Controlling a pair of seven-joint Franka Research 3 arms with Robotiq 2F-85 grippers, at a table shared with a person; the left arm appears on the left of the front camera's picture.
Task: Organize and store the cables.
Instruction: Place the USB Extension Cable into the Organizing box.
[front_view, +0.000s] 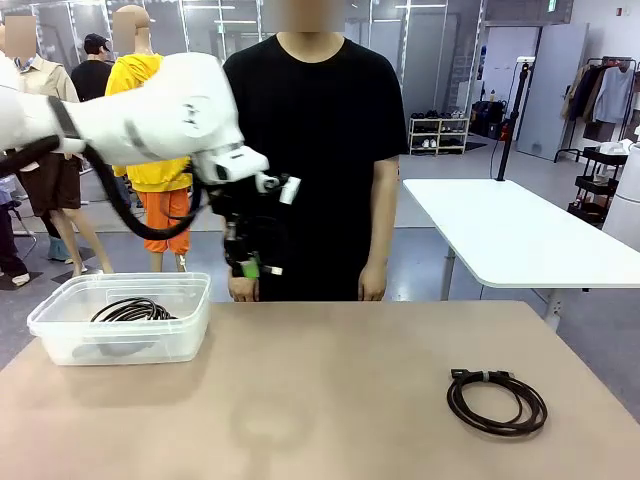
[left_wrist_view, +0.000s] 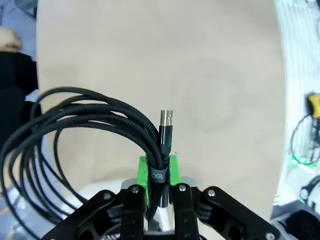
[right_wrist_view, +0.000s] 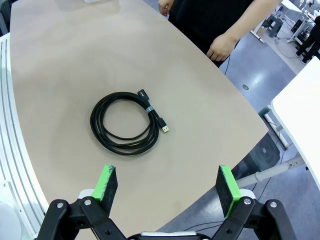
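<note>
Cables, three black coils counted, first cable (left_wrist_view: 115, 112) clamped in left pincer (left_wrist_view: 159, 172) above bench (front_view: 300, 400), second cable (front_view: 133, 311) inside one clear tub (front_view: 120, 283), third cable (right_wrist_view: 125, 122) flat on bench below wide-spread right pincer (right_wrist_view: 167, 182).

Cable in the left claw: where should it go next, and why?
Probably swing left over the clear bin, since the left claw is shut on a coiled cable held above the table, and the bin already holds another coil.

Front camera sits at the near edge, facing the person (front_view: 320, 150) across the tabletop (front_view: 330, 400). Wrist cameras look down past the left claw (left_wrist_view: 159, 172) and right claw (right_wrist_view: 166, 177); the right shares the lying coil (right_wrist_view: 148, 109) with the front.
</note>
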